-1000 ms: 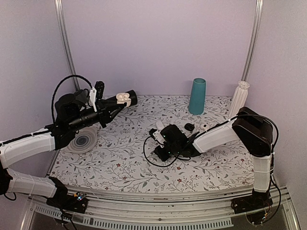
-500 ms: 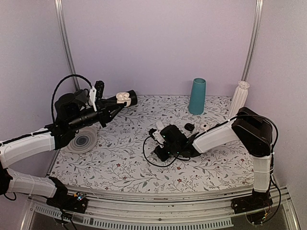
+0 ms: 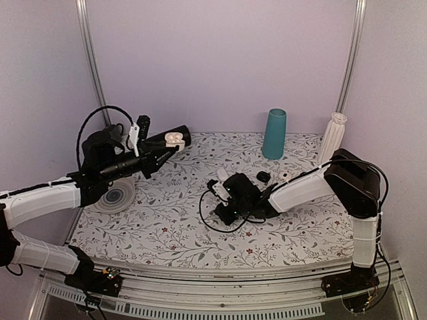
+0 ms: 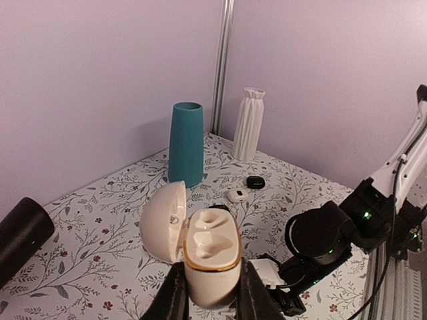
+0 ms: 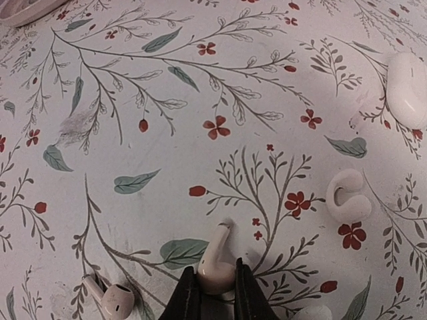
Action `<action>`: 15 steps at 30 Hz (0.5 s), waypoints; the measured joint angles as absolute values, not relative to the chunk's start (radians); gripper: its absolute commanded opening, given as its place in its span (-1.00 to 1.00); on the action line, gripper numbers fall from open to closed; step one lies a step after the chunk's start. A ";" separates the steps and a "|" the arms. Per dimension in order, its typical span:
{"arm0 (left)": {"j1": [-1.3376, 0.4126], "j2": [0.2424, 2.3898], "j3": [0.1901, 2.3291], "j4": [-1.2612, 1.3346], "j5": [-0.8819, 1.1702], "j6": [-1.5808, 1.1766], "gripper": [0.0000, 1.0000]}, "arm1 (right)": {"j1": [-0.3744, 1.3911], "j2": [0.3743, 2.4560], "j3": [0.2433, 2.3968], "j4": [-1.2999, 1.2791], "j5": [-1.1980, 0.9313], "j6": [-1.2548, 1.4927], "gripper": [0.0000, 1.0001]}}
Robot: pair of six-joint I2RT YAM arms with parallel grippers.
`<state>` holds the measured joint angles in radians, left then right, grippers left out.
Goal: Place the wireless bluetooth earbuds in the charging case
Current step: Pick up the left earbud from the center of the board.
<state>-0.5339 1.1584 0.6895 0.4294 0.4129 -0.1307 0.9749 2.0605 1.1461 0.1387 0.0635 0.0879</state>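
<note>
Right wrist view: the right hand (image 5: 213, 291) is set narrow, its two fingers pinching the rounded body of a white earbud (image 5: 215, 265) whose stem is pointing away across the flowered desk (image 5: 167, 133). Whether the earbud is resting on the desk or just clear of it cannot be told. A second earbud (image 5: 111, 298) is lying near, to the lower left. A white ring-shaped piece (image 5: 348, 195) is lying apart to the right.

Left wrist view: the left hand (image 4: 213, 297) is gripping the charging case (image 4: 211, 257) by its lower body, holding it in the air over the desk. The lid is hinged open to the left, and both wells are empty and facing up. A teal cup (image 4: 185, 143) and a white vase (image 4: 249, 124) are standing beyond.

The step in hand appears to be picking up the first earbud. It probably calls for a firm pinch and a straight rise that avoids brushing the second earbud. The stem should then be turned down toward a well while the left hand is holding the case level.
</note>
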 measured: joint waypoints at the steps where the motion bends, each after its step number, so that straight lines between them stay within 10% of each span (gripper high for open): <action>1: -0.534 1.166 0.690 0.430 0.413 -0.132 -1.00 | 0.974 2.056 1.146 0.130 0.057 0.088 -0.78; 15: -0.537 1.251 0.693 0.451 0.415 -0.135 -1.00 | 0.942 1.974 1.126 -0.003 -0.085 0.066 -0.78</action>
<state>-0.5365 1.2514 0.6930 0.4511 0.4149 -0.1352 0.9421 1.9743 1.1255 -0.0029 -0.0853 0.0658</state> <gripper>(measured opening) 0.202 0.136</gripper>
